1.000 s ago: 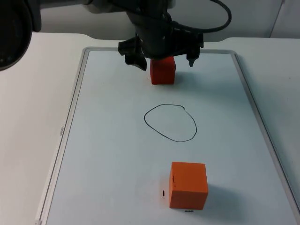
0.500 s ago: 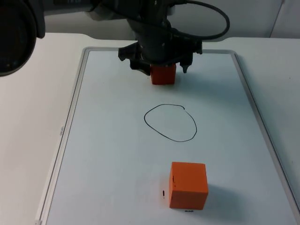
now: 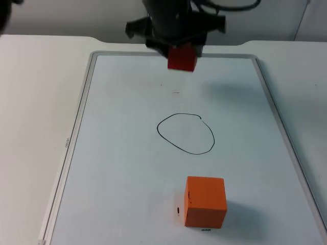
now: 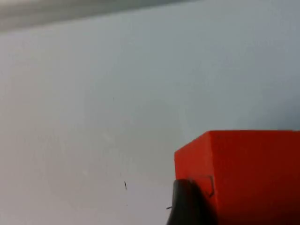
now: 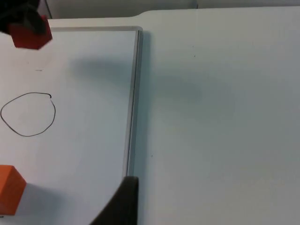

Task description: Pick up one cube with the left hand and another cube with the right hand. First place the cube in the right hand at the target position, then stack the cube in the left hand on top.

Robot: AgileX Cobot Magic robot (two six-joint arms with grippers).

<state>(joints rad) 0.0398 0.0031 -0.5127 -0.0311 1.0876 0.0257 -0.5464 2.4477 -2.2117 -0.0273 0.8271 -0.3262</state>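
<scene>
A red cube (image 3: 182, 57) hangs above the far edge of the whiteboard, and my left gripper (image 3: 181, 51) is shut on it. The left wrist view has the same red cube (image 4: 243, 173) close up with a black fingertip (image 4: 187, 204) pressed against its side. An orange cube (image 3: 205, 201) rests on the board near its front edge. Between the two cubes lies a hand-drawn black circle (image 3: 185, 133). My right gripper (image 5: 123, 204) waits off the board's right edge, from where I see the circle (image 5: 28, 114), the orange cube (image 5: 9, 187) and the lifted red cube (image 5: 29, 35).
The whiteboard has a raised metal frame (image 3: 82, 127), whose right side (image 5: 133, 93) runs next to the right gripper. White table top (image 5: 220, 117) stretches beyond it to the right. A few small pen marks (image 3: 176, 92) dot the board where the red cube stood.
The left gripper has shut on the red cube and raised it off the board, up and slightly toward the far edge. The orange cube has not moved.
</scene>
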